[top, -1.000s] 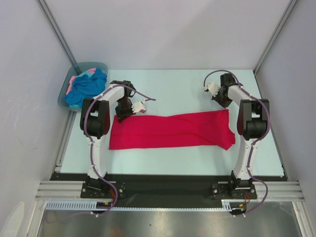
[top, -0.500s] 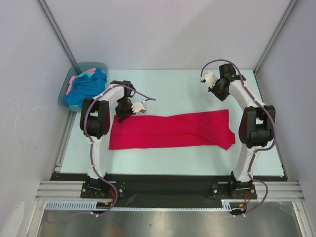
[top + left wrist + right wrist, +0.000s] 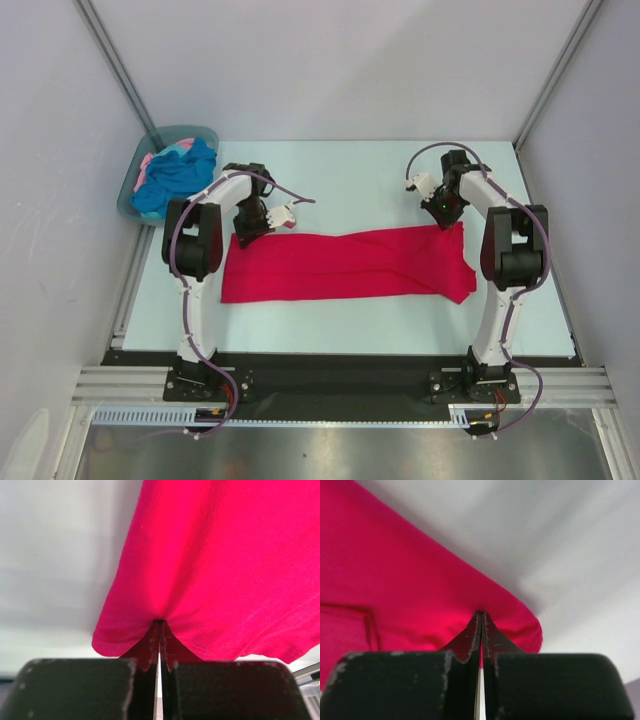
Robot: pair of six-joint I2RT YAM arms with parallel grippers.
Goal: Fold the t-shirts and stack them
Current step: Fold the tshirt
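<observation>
A large crimson-red t-shirt (image 3: 345,264) lies folded into a long band across the table. My left gripper (image 3: 246,230) is at its far left corner, shut, with the red cloth (image 3: 210,555) puckered into its fingertips (image 3: 150,642). At the far right corner my right gripper (image 3: 443,213) is shut, its tips pressing down on the red cloth (image 3: 395,590), which dimples around them. A turquoise-blue t-shirt (image 3: 178,175) and a pale pink t-shirt (image 3: 146,165) lie crumpled in the tub.
The grey-teal plastic tub (image 3: 205,134) stands off the table's far left corner. Pale table surface (image 3: 350,180) stretches behind the red shirt. White walls enclose the back and both sides.
My right gripper lifted back away from the red shirt, then came down onto its far right corner. The left gripper and the shirt have not moved.
</observation>
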